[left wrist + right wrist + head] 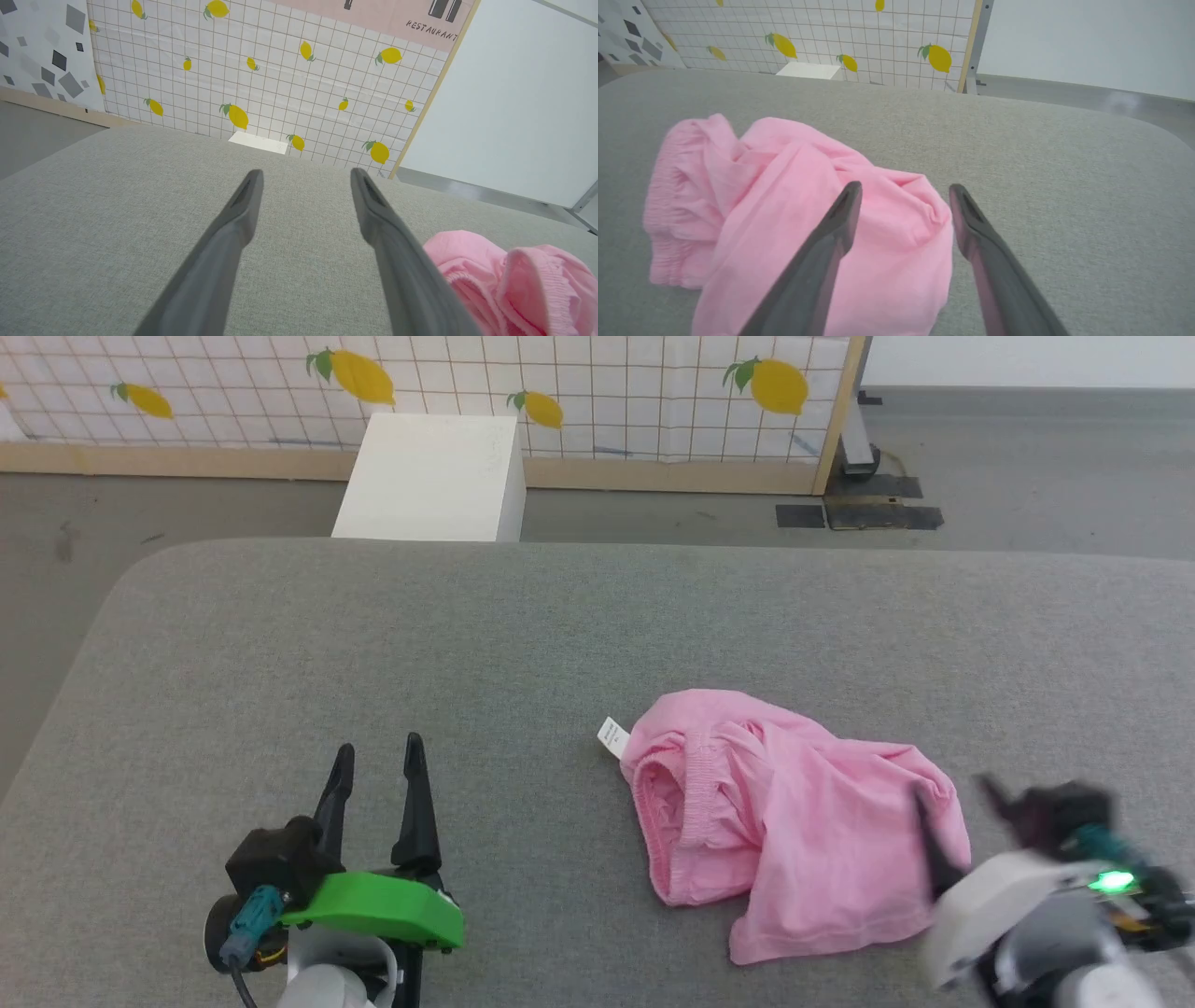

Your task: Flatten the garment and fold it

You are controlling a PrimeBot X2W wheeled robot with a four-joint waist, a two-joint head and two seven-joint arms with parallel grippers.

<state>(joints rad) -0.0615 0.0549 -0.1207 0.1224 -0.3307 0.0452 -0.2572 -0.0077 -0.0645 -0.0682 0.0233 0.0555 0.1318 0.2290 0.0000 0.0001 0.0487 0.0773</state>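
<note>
In head view, white label (612,736) at garment (794,831) edge, R fingers (833,238) apart

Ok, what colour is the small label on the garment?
White: the label sticks out at the left of the pink garment. It shows best in the head view.

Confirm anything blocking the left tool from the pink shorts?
Nothing visible. Bare grey surface lies between the open left tool and the shorts; the right tool, also open, is at their right edge.
</note>
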